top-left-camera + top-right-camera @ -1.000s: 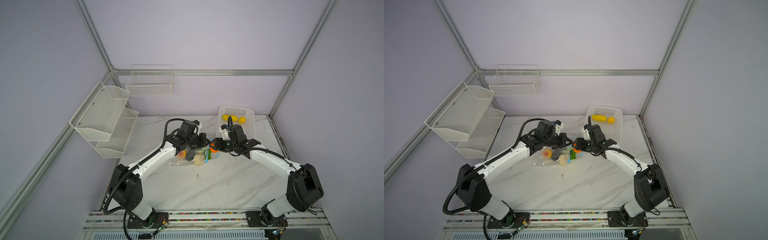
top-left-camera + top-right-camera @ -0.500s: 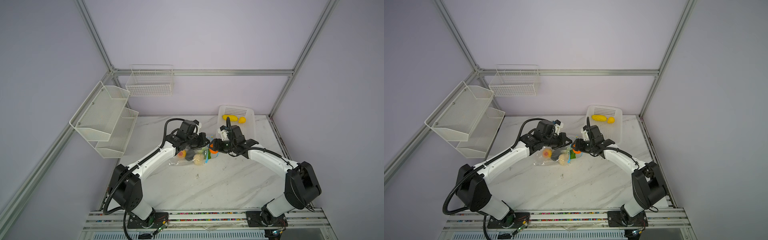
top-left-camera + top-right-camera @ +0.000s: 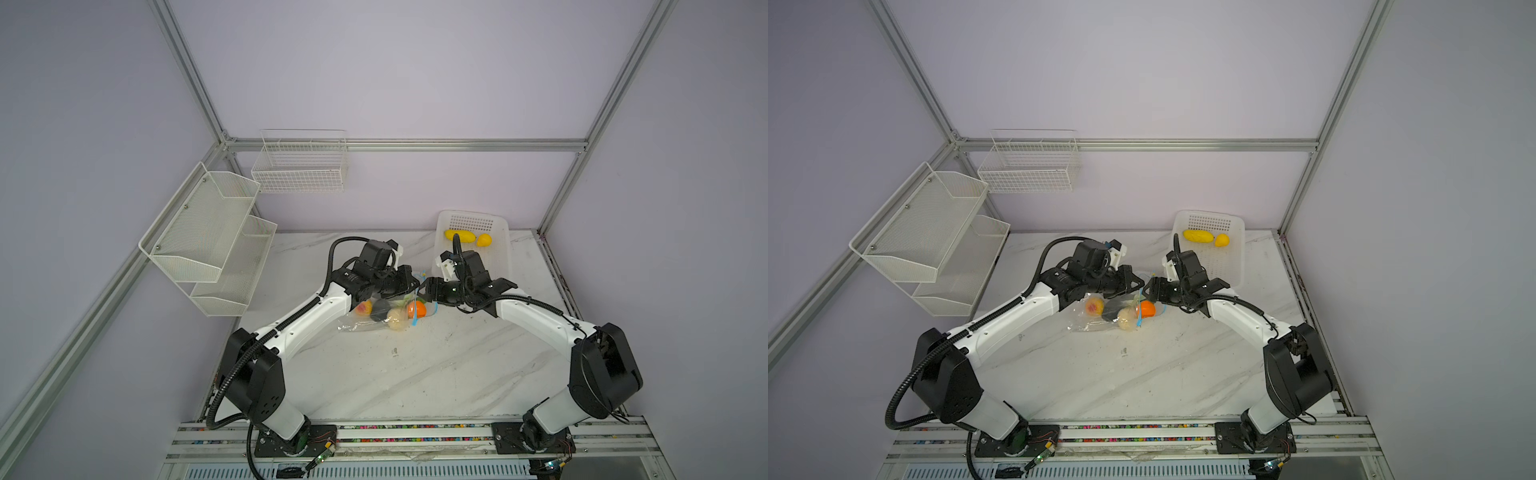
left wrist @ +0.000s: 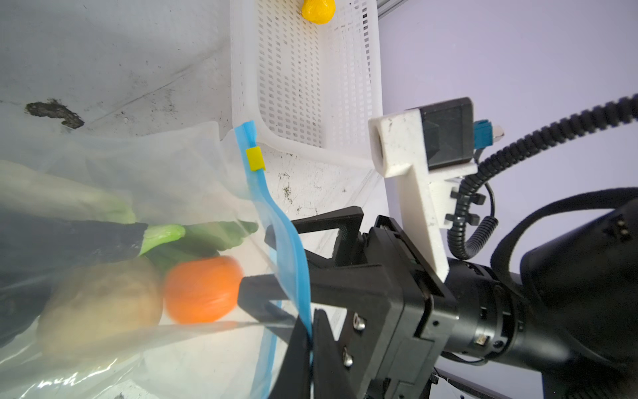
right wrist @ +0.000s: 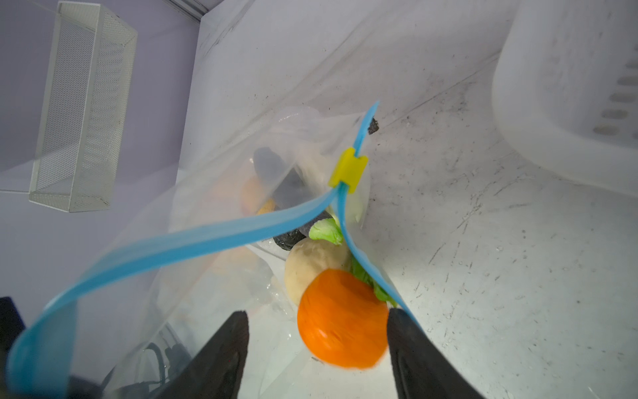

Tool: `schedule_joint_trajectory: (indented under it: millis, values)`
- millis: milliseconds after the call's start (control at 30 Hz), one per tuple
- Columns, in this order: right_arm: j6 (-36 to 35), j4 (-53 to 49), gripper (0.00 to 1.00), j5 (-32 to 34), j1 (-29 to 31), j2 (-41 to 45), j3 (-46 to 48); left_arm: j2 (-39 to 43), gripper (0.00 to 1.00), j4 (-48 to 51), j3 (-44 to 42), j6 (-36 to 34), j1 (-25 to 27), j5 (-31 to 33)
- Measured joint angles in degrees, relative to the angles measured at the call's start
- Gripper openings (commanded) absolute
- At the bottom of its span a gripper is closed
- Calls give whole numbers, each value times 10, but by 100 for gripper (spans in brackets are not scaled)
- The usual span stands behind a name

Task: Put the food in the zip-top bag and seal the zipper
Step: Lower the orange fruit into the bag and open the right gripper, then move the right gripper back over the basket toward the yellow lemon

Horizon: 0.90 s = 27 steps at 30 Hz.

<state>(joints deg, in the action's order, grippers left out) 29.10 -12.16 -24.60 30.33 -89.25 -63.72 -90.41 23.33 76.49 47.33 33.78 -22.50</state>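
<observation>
- Clamped shut on the zipper [image 5: 193,241]: left gripper [image 4: 310,345], holding one lip of the bag [image 3: 374,320] mouth up.
- Spread apart inside that mouth: right gripper [image 5: 317,312], with the orange [image 5: 340,321] let go and dropped from the jaws into the bag.
- Risk: orange sitting right at the mouth, likely to roll out toward the basket [image 3: 1225,266] if dragged by a retreating fingertip.
- Risk: lower lip snagging on a right finger, tugging the strip out of the left pinch and collapsing the opening.
- Risk: two yellow pieces [image 3: 1200,236] lying in the basket, so short of done if sealed now.
- Bag: clear, crinkly, on the table [image 3: 415,374] just off the basket's near corner, mouth gaping toward the basket.
- Zipper: light blue, split into two lips, yellow slider [image 5: 348,169] parked at the end nearest the basket.
- Inside: orange, cream piece [image 5: 314,262], dark piece [image 5: 276,172], leaves [image 5: 326,231], and a peach-toned piece [image 3: 1094,306] farthest from the basket.
</observation>
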Motion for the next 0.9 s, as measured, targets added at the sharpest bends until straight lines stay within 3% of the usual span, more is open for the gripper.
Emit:
schedule_joint_trajectory:
  millis: [533, 900]
  values:
    - [-4, -17, 67, 32, 0, 17, -17, 1, 0, 0, 0, 0, 0, 2]
    - [-53, -36, 66, 111, -38, 13, -134, 18, 0, 0, -2, 0, -4, 2]
